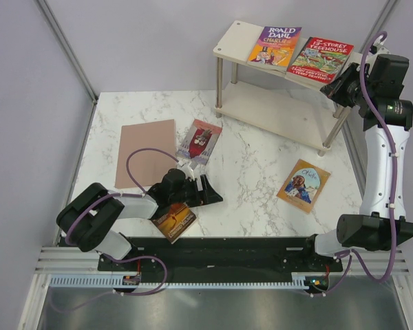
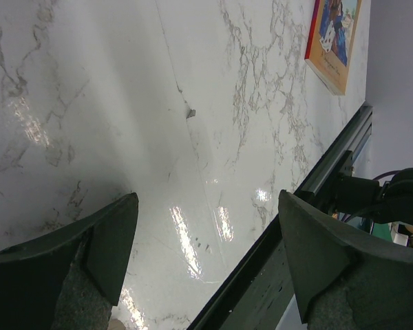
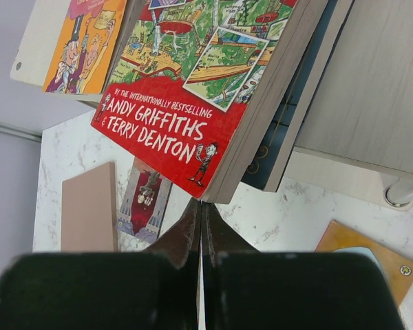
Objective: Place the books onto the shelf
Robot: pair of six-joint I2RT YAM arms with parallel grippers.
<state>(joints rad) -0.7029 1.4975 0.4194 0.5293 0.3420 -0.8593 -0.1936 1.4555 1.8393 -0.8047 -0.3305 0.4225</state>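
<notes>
Left arm folded low over table; left gripper fingers wide, empty. Right arm upright at shelf top; right gripper fingers pressed together by red Treehouse book.

Treehouse on shelf, Othello on table

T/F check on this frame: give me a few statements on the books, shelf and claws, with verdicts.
1. Roald Dahl and Treehouse lie on the shelf's top board. True.
2. The left claw holds a book. False: it is open, with only bare table between its fingers.
3. The right claw is shut. True.
4. Othello sits on the shelf's lower board. False: it lies flat on the table.
5. A dark blue book lies under Treehouse. True.
</notes>
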